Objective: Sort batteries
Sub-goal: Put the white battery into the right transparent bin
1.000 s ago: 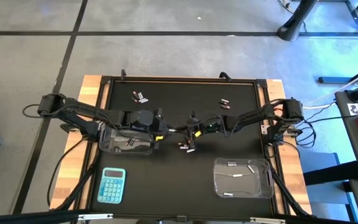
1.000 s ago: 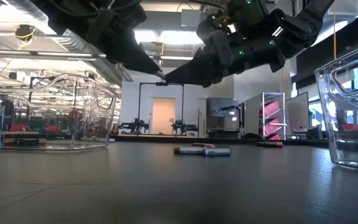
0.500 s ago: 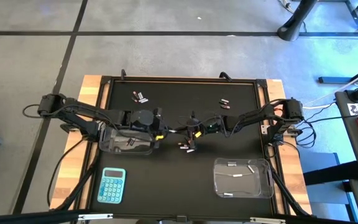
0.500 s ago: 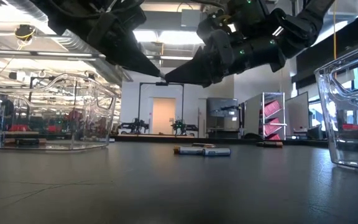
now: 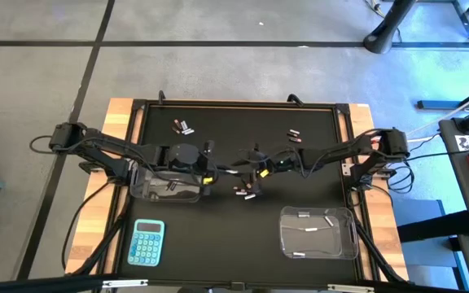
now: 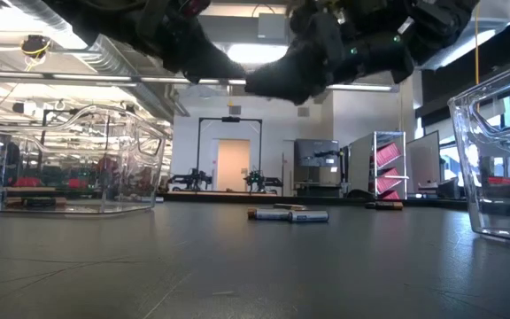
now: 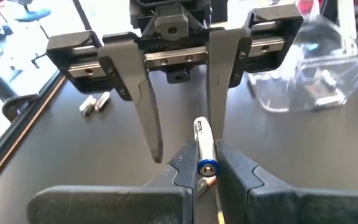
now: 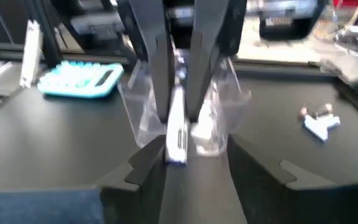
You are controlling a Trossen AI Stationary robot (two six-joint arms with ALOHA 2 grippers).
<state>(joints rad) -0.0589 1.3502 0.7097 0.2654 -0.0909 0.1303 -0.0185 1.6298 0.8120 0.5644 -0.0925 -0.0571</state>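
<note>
Both arms meet above the middle of the black table (image 5: 218, 236), tip to tip. The left gripper (image 7: 197, 173) is clamped on a small silvery-white cylindrical battery with a blue end (image 7: 204, 151), which sits between its two dark fingers (image 7: 241, 174). The right gripper (image 5: 256, 168) faces it from the right, its long grey fingers (image 7: 146, 112) spread apart on either side of the same battery, not closed on it. In the right wrist view the battery (image 8: 177, 134) shows between that gripper's own parted fingers (image 8: 253, 165).

On the table just nearer than the meeting point lies a small cluster of loose batteries (image 5: 245, 192), seen lying flat in the low view (image 6: 289, 213). Two more small groups lie toward the far side: one far left (image 5: 184, 126), one far right (image 5: 295, 136).

A clear plastic tub (image 5: 166, 187) sits under the left arm at the left. A second clear plastic tub (image 5: 317, 233), at the near right, holds a few pale batteries. A light blue calculator (image 5: 146, 242) rests on the black table near its near left corner.
</note>
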